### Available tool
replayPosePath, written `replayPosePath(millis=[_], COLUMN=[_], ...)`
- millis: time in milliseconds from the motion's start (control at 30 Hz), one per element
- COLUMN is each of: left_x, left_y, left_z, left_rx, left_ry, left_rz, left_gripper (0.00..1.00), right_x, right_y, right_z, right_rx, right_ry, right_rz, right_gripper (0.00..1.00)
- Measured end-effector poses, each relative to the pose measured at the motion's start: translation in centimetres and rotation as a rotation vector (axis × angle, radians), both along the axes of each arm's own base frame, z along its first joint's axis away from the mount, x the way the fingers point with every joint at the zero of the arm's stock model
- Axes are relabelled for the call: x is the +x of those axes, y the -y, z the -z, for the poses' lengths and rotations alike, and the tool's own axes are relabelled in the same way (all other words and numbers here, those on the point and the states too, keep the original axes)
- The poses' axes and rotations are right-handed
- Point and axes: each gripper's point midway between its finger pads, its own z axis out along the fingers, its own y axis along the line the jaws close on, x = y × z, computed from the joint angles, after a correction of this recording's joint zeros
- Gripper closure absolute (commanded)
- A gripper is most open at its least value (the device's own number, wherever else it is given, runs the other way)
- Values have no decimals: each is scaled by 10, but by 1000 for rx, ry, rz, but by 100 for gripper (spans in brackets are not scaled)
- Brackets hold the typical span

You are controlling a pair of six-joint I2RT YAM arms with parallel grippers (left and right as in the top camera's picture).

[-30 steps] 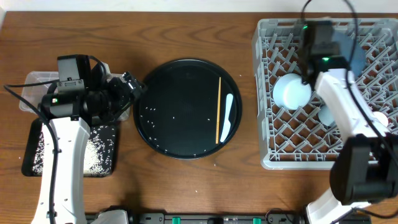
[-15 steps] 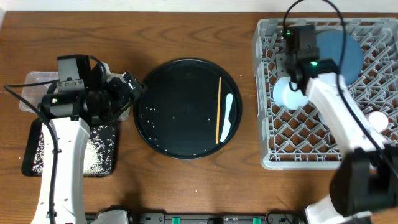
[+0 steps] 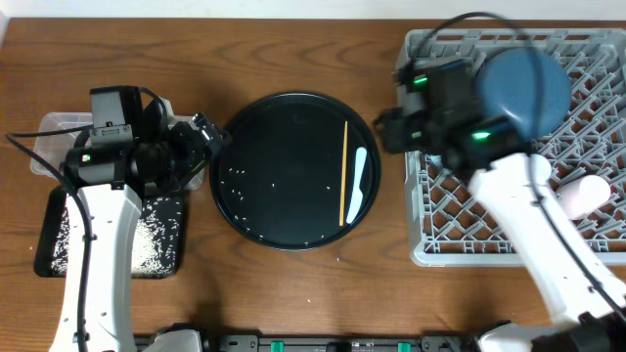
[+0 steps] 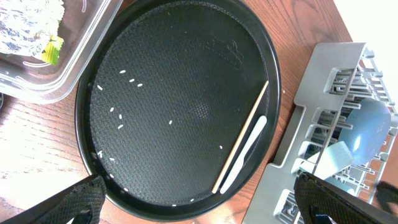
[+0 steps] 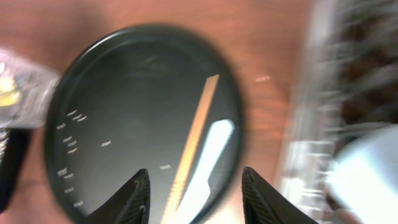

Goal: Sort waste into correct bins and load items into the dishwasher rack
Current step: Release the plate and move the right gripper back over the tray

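A thin wooden chopstick [image 3: 343, 174] and a white spoon [image 3: 360, 186] lie side by side on the right part of the large round black tray [image 3: 293, 108]. Loose rice grains [image 3: 235, 181] dot its left part. The grey dishwasher rack [image 3: 430, 249] holds the dark-blue plate [image 3: 523, 83] and a pink cup [image 3: 582, 196]. My right gripper [image 3: 386, 132] is open and empty above the rack's left edge; its blurred wrist view shows the chopstick [image 5: 196, 137] and spoon [image 5: 208, 162] just ahead of the fingers [image 5: 196, 199]. My left gripper [image 3: 210, 137] is open and empty at the tray's left rim.
The clear tub [image 3: 49, 137] at far left holds silver foil [image 4: 25, 25] and a yellow wrapper [image 4: 53, 50]. The shallow black tray [image 3: 59, 240] in front of it holds rice. The left arm covers part of both bins.
My right arm has swung left from over the rack's middle to its left edge, toward the round tray, uncovering the dark-blue plate. The left arm has not moved.
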Motion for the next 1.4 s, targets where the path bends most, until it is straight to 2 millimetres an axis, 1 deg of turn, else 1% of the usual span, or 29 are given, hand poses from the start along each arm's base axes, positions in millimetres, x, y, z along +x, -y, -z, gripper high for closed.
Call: replayPosePath(millis=[67, 100, 133, 167, 200, 267, 367, 433, 533, 667, 933, 1200, 1400], left_x=[0, 0, 0, 0, 0, 0, 0, 0, 0, 0, 0, 0, 0], left_y=[0, 0, 0, 0, 0, 0, 0, 0, 0, 0, 0, 0, 0], left_z=[0, 0, 0, 0, 0, 0, 0, 0, 0, 0, 0, 0, 0], left_rx=[0, 0, 0, 0, 0, 0, 0, 0, 0, 0, 0, 0, 0], left_ry=[0, 0, 0, 0, 0, 0, 0, 0, 0, 0, 1, 0, 0], left_rz=[0, 0, 0, 0, 0, 0, 0, 0, 0, 0, 0, 0, 0], left_gripper=[2, 2, 2, 2, 2, 2, 2, 2, 2, 2, 2, 2, 2], right_x=[-7, -11, -14, -17, -20, -27, -35, -37, -35, -36, -35, -33, -29], right_y=[-24, -38, -46, -56, -63, -76, -87, -91, -92, -90, -91, -93, -95], right_z=[14, 26, 35, 48, 60, 89, 130, 152, 177, 199, 201, 201, 195], right_rx=[6, 3, -5, -18, -34, -77, -143, -170, -199, -241, -253, -249, -254], right_ry=[-40, -67, -88, -116, -139, -193, -248, -269, -283, -299, -286, -279, -276], right_rz=[-9, -7, -5, 4, 13, 46, 84, 101, 129, 149, 153, 158, 156], right_gripper=[65, 66, 68, 71, 72, 73, 70, 70, 69, 69, 70, 67, 66])
